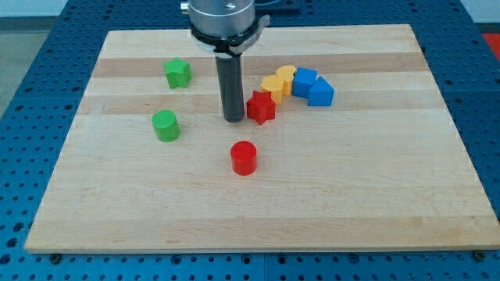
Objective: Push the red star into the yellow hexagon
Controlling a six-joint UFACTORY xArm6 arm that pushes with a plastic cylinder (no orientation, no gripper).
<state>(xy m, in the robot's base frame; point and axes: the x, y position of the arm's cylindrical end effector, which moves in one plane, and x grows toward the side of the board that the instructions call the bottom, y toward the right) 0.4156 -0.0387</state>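
Note:
The red star (262, 108) lies a little above the board's middle. The yellow hexagon (272, 84) sits just above and to the right of it, and the two touch or nearly touch. My tip (233, 119) rests on the board right against the star's left side. The dark rod rises from it to the arm's head at the view's top.
A yellow heart-like block (286, 76), a blue block (304, 81) and a blue triangle-like block (320, 93) form a row to the right of the hexagon. A red cylinder (244, 158) lies below the star. A green star-like block (178, 73) and a green cylinder (166, 125) lie at the left.

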